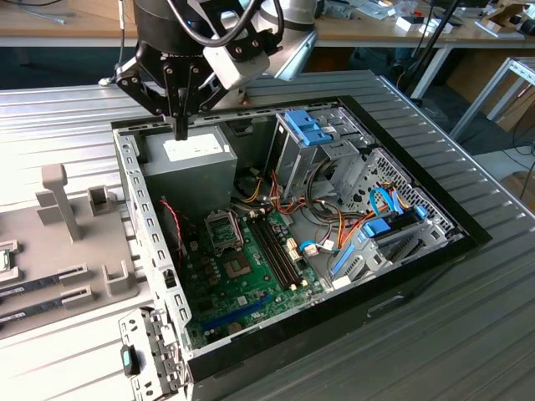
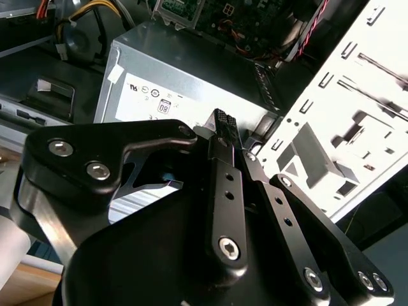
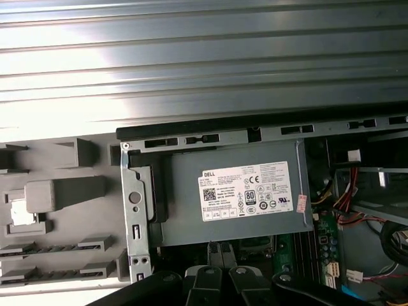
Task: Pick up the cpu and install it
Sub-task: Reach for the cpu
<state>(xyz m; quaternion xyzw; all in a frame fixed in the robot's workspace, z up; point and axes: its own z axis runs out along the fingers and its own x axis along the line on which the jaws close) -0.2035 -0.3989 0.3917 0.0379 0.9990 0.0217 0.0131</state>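
My gripper (image 1: 180, 127) hangs just above the grey power-supply box (image 1: 185, 163) at the back corner of the open computer case (image 1: 334, 309). Its two black fingers (image 2: 224, 137) are pressed together with nothing between them, and they also show in the first wrist view (image 3: 220, 254). The cpu (image 3: 20, 217), a small pale flat square, appears to lie in the grey holder (image 3: 57, 191) beside the case, well away from the gripper. It sits at the exterior view's left edge (image 1: 5, 261). On the green motherboard the square socket (image 1: 224, 231) sits with its metal frame around it.
A dark glossy chip (image 1: 236, 267) and long memory slots (image 1: 276, 246) lie beside the socket. Blue drive brackets (image 1: 305, 127) and bundles of coloured cables (image 1: 351, 230) fill the case's right half. The case wall (image 1: 146, 234) separates the holder from the board.
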